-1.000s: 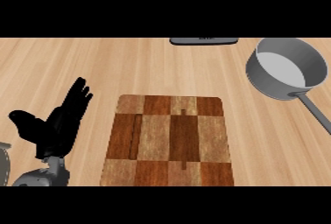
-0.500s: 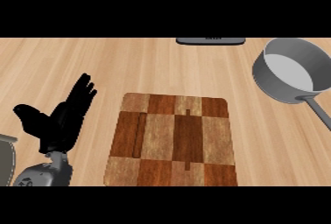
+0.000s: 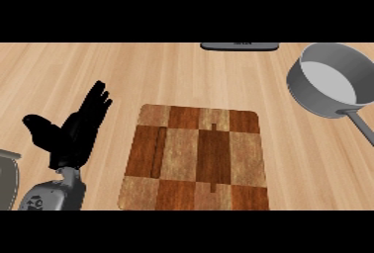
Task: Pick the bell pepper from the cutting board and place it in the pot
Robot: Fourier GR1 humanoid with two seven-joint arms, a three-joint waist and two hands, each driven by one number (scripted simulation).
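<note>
The left hand (image 3: 73, 136) has edged slightly up and toward the board (image 3: 197, 153) since the earlier frames; the board and the pot (image 3: 310, 96) lie much as before. Its fingers (image 3: 95, 101) are straight and released, grasping nothing, just left of the board over the bench (image 3: 110, 64). No pepper shows on the board or in the pot, and the right hand is out of view. Best practice here is probably to locate the pepper before any reach.

Open counter (image 3: 266, 81) between cutting board (image 3: 194, 158) and pot (image 3: 305, 95), pot handle (image 3: 361, 129) slanting by the right edge
</note>
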